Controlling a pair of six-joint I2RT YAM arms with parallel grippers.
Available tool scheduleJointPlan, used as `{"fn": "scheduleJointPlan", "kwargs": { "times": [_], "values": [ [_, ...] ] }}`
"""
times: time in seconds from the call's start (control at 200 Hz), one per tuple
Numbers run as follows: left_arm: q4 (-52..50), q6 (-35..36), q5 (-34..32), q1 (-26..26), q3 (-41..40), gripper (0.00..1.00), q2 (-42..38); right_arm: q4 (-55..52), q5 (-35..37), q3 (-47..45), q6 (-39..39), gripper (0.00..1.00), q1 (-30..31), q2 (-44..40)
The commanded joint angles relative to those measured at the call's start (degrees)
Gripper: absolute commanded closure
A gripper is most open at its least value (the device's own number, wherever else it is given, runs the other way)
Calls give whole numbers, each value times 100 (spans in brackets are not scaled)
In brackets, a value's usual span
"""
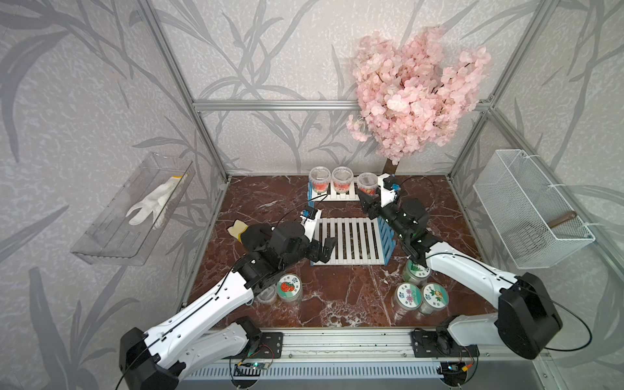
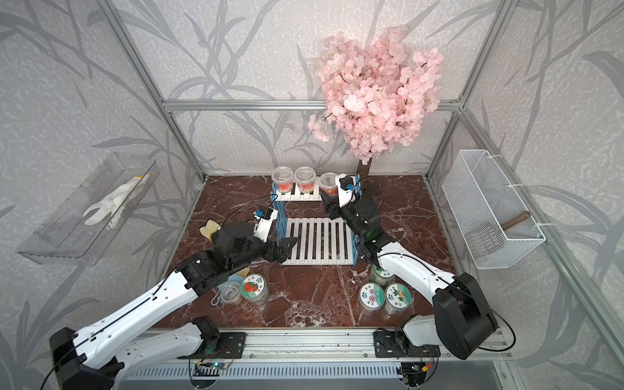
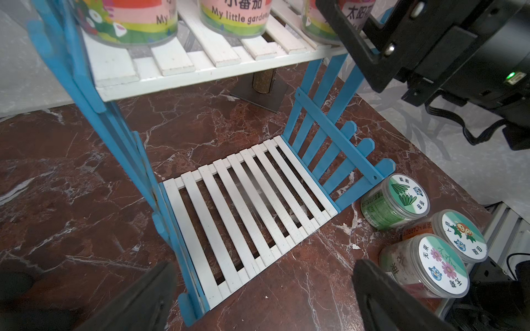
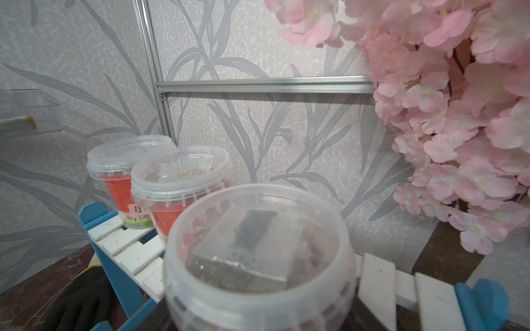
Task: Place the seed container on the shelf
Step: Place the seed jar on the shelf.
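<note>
Seed container (image 1: 367,180): upright on shelf (image 1: 347,240) upper tier, right end.
Right gripper (image 1: 367,200): jaws flank it; clamped or slack, cannot tell.
Left gripper (image 1: 323,251): jaws wide apart, at lower tier's edge.

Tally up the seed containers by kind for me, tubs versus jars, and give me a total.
Clear-lidded tubs at the top board of the shelf: 3
Picture-lidded jars on the table: 4
Clear container beside the strawberry jar, partly hidden: 1
Total: 8
</note>
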Motion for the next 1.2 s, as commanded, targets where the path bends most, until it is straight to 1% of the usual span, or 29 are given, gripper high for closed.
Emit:
{"fn": "scheduleJointPlan", "kwargs": {
  "times": [0.0, 0.22, 0.52, 0.7, 0.905, 1.195],
  "values": [
    [150, -11, 44, 23, -54, 0, -46, -450, -40, 165, 130, 34, -31, -162],
    [177, -5, 82, 23, -23, 0, 20, -883, -107, 283, 144, 31, -33, -383],
    [195, 1, 184, 21, 38, 0, 112, -1451, -117, 390, 89, 23, -33, -636],
    [177, -2, 206, 25, 56, 0, 122, -1856, -19, 474, 1, 22, -29, -787],
    [166, 11, 223, 27, 75, 0, 133, -2268, -171, 656, -117, 23, -41, -797],
    [191, -16, 236, 29, 47, 0, 121, -2270, -2, 812, -243, 31, -49, -731]
  ]
}}
